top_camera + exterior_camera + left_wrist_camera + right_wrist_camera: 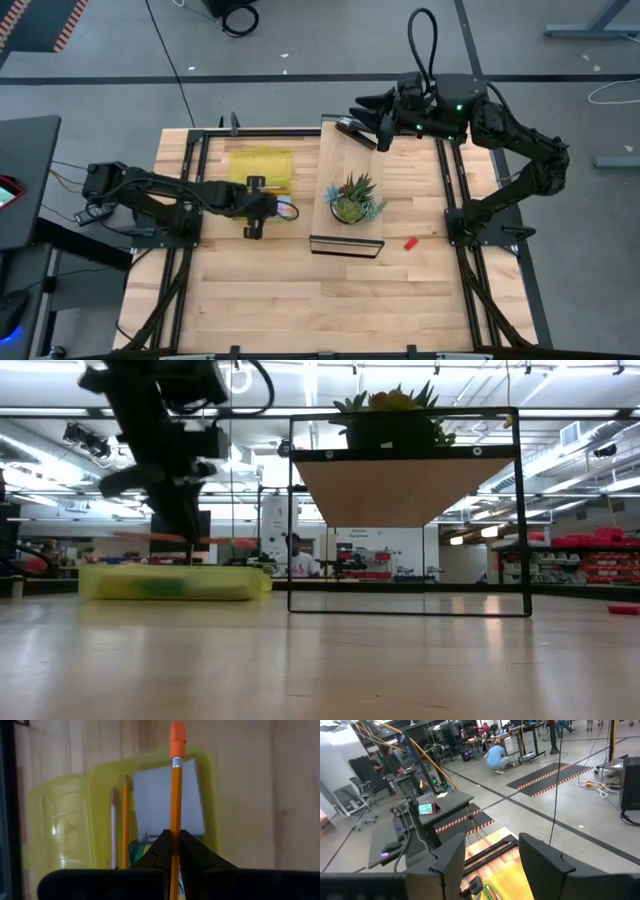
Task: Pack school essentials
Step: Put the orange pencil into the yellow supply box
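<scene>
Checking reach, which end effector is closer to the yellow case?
Left. The left end effector, gripping an orange pencil, hovers over the yellow case; the right end effector is past the plant shelf.

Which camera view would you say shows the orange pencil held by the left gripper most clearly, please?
The left wrist view: the orange pencil runs from the shut left gripper out over the yellow case, eraser end clear. The high view hardly shows it at that gripper. The low view shows it only blurred, and the right wrist view misses it.
</scene>
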